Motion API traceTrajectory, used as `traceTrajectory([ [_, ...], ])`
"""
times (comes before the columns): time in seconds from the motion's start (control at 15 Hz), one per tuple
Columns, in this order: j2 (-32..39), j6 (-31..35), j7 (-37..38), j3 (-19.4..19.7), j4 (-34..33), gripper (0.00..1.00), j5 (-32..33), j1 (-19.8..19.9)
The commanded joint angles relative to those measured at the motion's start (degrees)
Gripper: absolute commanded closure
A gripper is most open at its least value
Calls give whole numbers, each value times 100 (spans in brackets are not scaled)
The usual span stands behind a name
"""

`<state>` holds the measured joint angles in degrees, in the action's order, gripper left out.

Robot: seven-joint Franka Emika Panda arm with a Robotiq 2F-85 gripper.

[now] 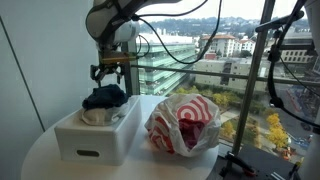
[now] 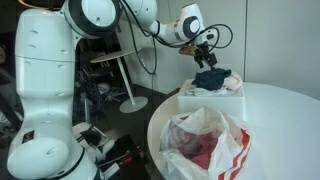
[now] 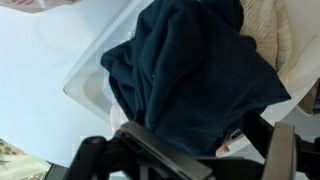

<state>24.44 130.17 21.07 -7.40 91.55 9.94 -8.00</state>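
Right, my hand (image 1: 110, 78) hangs open, gripping nothing, just above the dark blue cloth (image 1: 104, 97) heaped in the white box (image 1: 95, 138) on the worktop (image 1: 40, 158); no grasp made yet.

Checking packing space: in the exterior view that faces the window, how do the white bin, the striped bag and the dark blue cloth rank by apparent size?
1. white bin and red-and-white striped bag: too alike in this view to rank.
2. dark blue cloth, heaped in the bin: clearly the smallest.
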Motion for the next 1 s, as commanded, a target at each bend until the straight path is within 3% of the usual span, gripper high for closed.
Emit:
traceTrajectory([
  [0.0,401,-166,-187,200,-450,0,-229,-147],
  [0.07,459,-182,-227,208,-474,0,-257,-143],
  [0.13,512,-183,-233,227,-504,25,-269,-149],
  [0.27,558,-194,-286,235,-535,32,-288,-166],
  [0.8,331,-366,-125,318,-517,93,-241,-337],
  [0.93,231,-478,-43,339,-508,99,-238,-373],
])
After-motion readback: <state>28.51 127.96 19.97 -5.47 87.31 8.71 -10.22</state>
